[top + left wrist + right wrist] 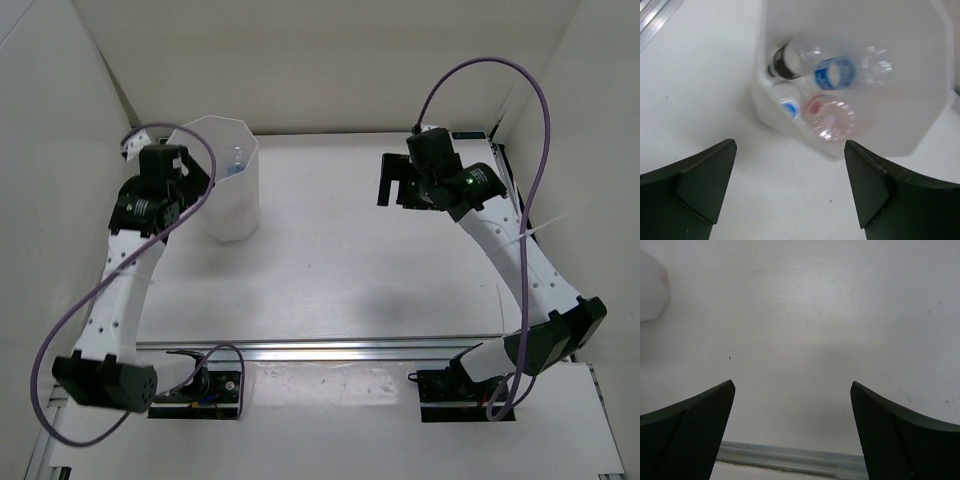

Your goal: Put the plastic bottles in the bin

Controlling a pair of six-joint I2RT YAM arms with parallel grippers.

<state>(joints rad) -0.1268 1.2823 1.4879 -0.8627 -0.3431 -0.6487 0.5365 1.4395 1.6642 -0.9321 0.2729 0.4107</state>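
The white translucent bin (244, 205) stands at the back left. In the left wrist view I look down into the bin (920, 100). Bottles lie at its bottom: a black-capped one (780, 62), a blue label (835, 72), a reddish one (827, 117) and a small blue patch (788, 108); they are blurred and I cannot separate them all. My left gripper (790, 190) is open and empty, above the table just beside the bin, and it shows in the top view (185, 172). My right gripper (397, 185) is open and empty over bare table (792, 430).
White walls enclose the table on the left, back and right. A metal rail (320, 350) runs along the near edge and shows in the right wrist view (790, 455). The bin's edge shows at the left of the right wrist view (650, 285).
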